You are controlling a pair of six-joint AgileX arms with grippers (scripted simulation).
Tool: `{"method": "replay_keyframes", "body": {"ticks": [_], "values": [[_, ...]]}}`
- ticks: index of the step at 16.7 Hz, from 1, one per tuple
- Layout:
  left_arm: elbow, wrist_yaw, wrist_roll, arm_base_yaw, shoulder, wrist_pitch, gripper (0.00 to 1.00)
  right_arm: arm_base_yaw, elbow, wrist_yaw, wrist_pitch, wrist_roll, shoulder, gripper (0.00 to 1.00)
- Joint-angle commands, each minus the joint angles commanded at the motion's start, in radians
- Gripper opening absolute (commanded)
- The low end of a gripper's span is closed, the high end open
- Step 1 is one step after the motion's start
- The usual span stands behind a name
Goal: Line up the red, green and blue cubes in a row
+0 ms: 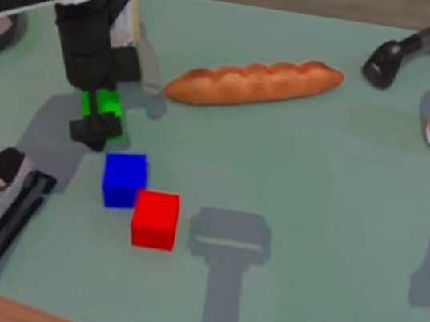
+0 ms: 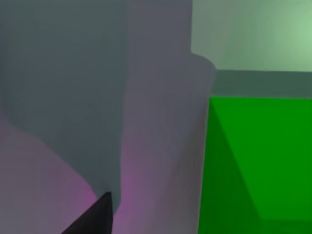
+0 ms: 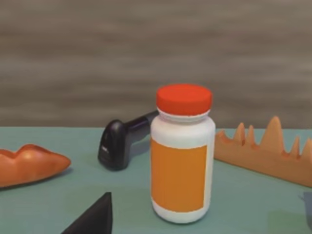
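Seemingly, left end effector (image 1: 102, 116) is open at glossy green cube (image 1: 102, 101).

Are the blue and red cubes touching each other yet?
Touching, at a corner only. The top view shows the blue cube meeting the red cube with no table between them where they join, though they sit offset diagonally rather than face to face.

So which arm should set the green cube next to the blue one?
Left. Its pincer is already around the green cube, just up and left of the blue cube, which touches the red cube corner to corner. The right arm is out of the top view, facing the bottle.
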Motion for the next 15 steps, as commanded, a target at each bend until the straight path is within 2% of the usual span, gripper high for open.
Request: {"method": "replay_keyframes", "body": {"ticks": [13, 15], "values": [[0.000, 0.000, 0.000, 0.000, 0.000, 0.000, 0.02, 0.000, 0.000, 0.000, 0.000, 0.000, 0.000, 1.00], [0.000, 0.000, 0.000, 0.000, 0.000, 0.000, 0.00, 0.000, 0.000, 0.000, 0.000, 0.000, 0.000, 1.00]]}}
